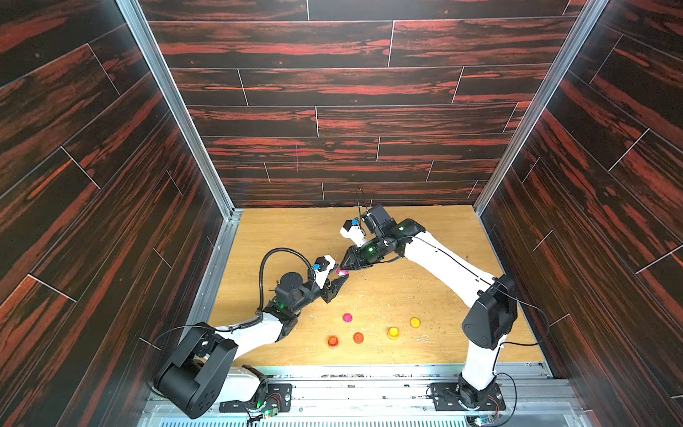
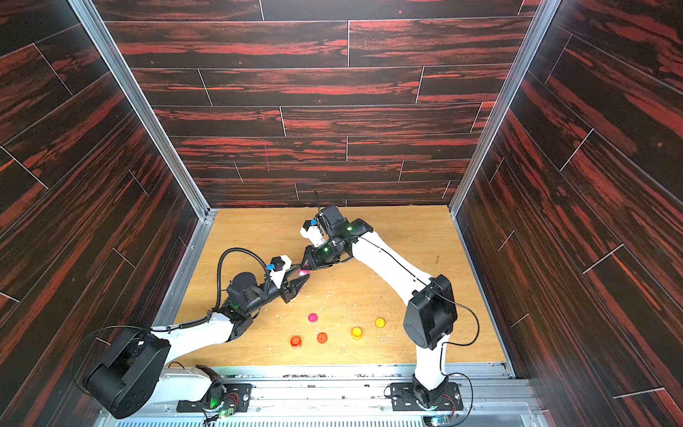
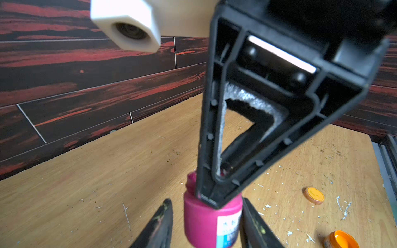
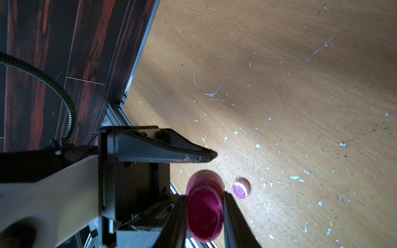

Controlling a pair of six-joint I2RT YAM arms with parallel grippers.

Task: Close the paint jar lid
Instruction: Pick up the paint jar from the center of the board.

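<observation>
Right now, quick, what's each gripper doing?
Left gripper: open, jaws either side of the pink paint jar, gap showing.
Right gripper: shut on the pink paint jar.

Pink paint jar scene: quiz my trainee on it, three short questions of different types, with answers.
1. Multiple choice: which side's gripper is shut on the pink paint jar? A left, B right, C neither.
2. True or false: the pink lid lies on the table, apart from the jar.
3. Fill in: the left gripper has its fingers on ___ sides of the jar's body.
Key: 1 B, the right gripper pinches the jar at its open mouth. 2 True. 3 Opposite.
</observation>
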